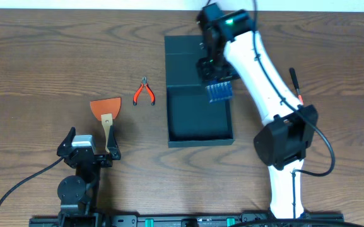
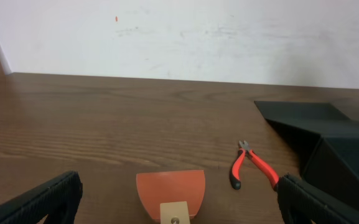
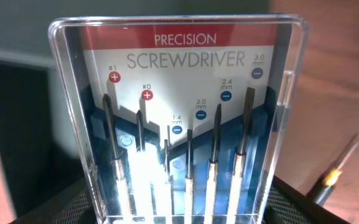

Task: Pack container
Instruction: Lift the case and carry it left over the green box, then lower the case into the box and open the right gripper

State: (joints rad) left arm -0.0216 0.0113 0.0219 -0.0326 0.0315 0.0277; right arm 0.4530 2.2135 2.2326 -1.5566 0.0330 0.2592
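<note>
Overhead view: the container (image 1: 194, 120) sits at table centre with its lid (image 1: 185, 60) folded open toward the far edge, and nothing is visible on the exposed floor. The right gripper (image 1: 217, 83) is clamped on the screwdriver set (image 1: 220, 92) and holds it above the container's far right corner, not yet lowered in. The scraper (image 1: 106, 111) and pliers (image 1: 144, 93) lie on the table (image 1: 30, 69) left of the container, unpacked. The left gripper (image 1: 89, 148) stands wide and empty just behind the scraper handle. Left wrist view: both fingers (image 2: 42, 199) are spread at the frame edges, with scraper (image 2: 170, 193), pliers (image 2: 254, 167) and container (image 2: 341, 149) ahead. Right wrist view: the screwdriver set (image 3: 179, 124) fills the frame, held upright. Judgement: packing is at an early stage, with one item in transit and at least two left.
</note>
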